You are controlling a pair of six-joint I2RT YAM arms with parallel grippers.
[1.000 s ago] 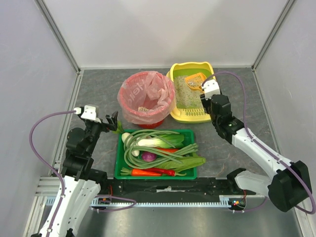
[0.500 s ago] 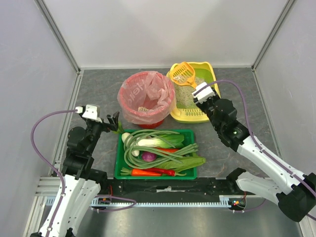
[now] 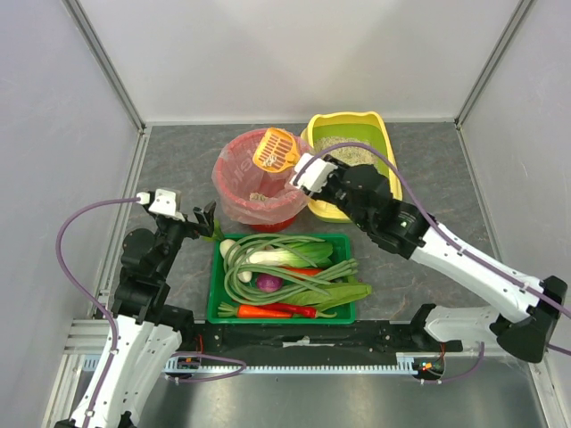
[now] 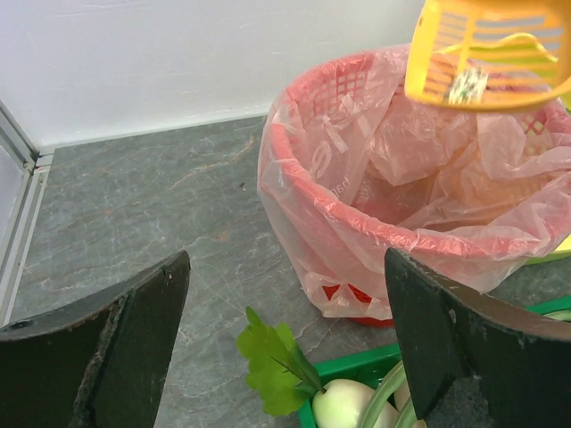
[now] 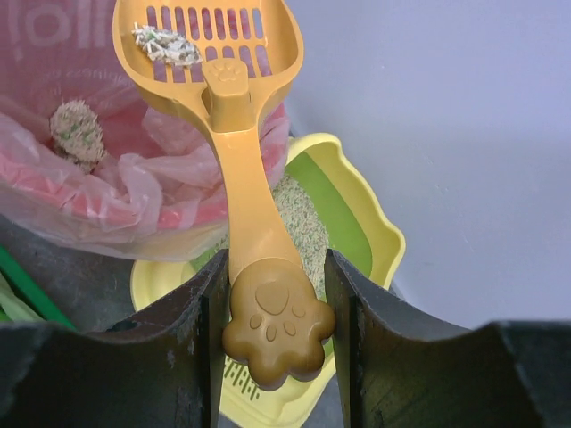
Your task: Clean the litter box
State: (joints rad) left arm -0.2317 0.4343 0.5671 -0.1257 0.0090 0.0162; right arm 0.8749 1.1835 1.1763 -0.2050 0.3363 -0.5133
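Right gripper point(image 5: 275, 303): clamped on scoop point(image 5: 210, 45) handle, clump point(image 5: 165, 43) aboard, over bin point(image 3: 234, 165). Tip fully inside the rim; avoid spilling onto vegetables point(image 3: 285, 272). Left gripper point(image 4: 285, 267): wide, empty.

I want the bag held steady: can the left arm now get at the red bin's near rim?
Probably yes. The left pincer is open and empty, facing the red bin across bare table. The scoop in the right pincer hangs over the bin's far side, out of the way.

Lab test cell: white panel walls point(image 3: 294, 53), aluminium frame point(image 3: 106, 62).
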